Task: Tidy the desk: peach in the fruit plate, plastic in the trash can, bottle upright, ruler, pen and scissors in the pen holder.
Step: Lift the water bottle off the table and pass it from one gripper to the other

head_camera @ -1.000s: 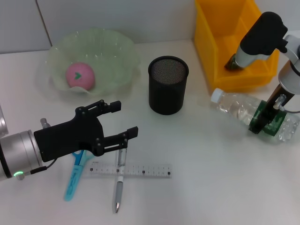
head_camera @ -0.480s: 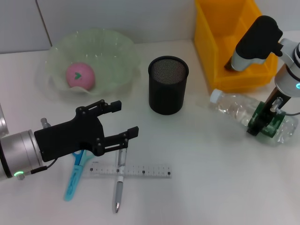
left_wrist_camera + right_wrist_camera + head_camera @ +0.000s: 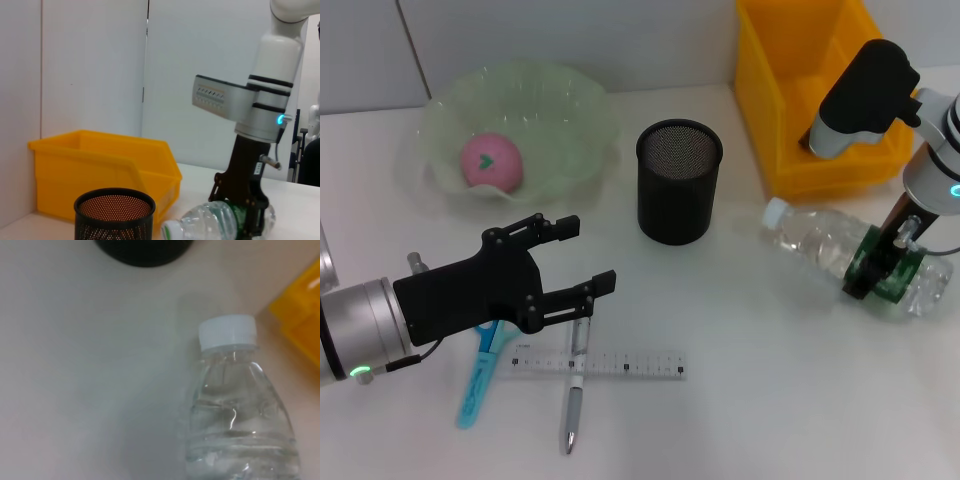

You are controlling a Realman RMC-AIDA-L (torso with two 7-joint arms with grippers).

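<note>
A clear bottle (image 3: 817, 239) (image 3: 240, 430) lies on its side near the yellow trash can (image 3: 790, 110), white cap toward the black mesh pen holder (image 3: 678, 182). My right gripper (image 3: 883, 266) (image 3: 241, 212) is shut on the bottle around its green label. A pink peach (image 3: 490, 160) rests in the green fruit plate (image 3: 575, 105). My left gripper (image 3: 585, 254) hovers open above the scissors (image 3: 480, 375) with blue handles, the clear ruler (image 3: 620, 365) and the pen (image 3: 574, 400), which crosses the ruler. The plastic is out of view.
The pen holder (image 3: 114, 215) stands upright mid-table between the plate and the trash can (image 3: 100, 170). The table runs on below the ruler and pen. A white wall backs the table.
The right gripper and the bottle have shifted slightly left and toward the front of the table. The left arm has not moved.
</note>
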